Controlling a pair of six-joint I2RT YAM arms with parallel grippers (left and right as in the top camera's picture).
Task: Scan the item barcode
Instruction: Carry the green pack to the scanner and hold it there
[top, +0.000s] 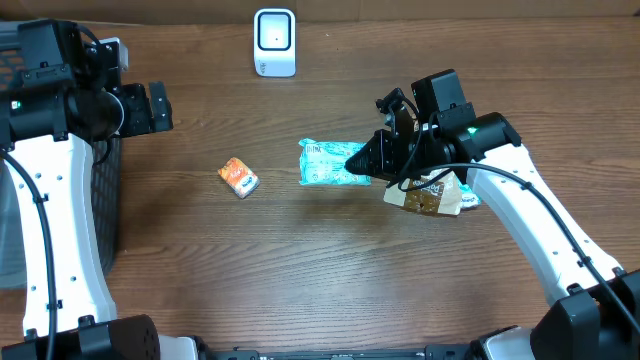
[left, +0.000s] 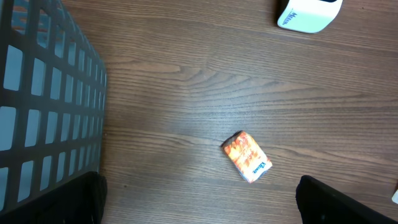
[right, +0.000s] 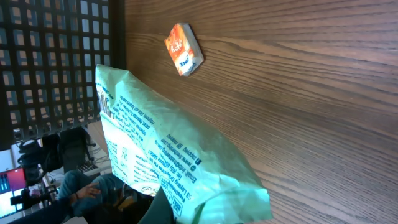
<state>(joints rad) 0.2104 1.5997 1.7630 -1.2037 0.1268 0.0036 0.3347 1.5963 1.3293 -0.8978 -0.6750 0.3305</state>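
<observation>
My right gripper (top: 362, 160) is shut on the end of a pale green packet (top: 325, 162), holding it above the table's middle. In the right wrist view the packet (right: 174, 149) fills the lower left, its printed side toward the camera, with one dark finger (right: 165, 205) showing under it. The white scanner (top: 274, 42) stands at the back centre and shows in the left wrist view's top right corner (left: 308, 14). My left gripper (top: 158, 108) hangs open at the far left beside the basket, nothing between its fingers (left: 68, 199).
A small orange packet (top: 238, 178) (left: 247, 155) (right: 183, 48) lies left of centre. A brown packet (top: 425, 197) lies under my right arm. A dark mesh basket (top: 25, 60) (left: 43, 99) stands along the left edge.
</observation>
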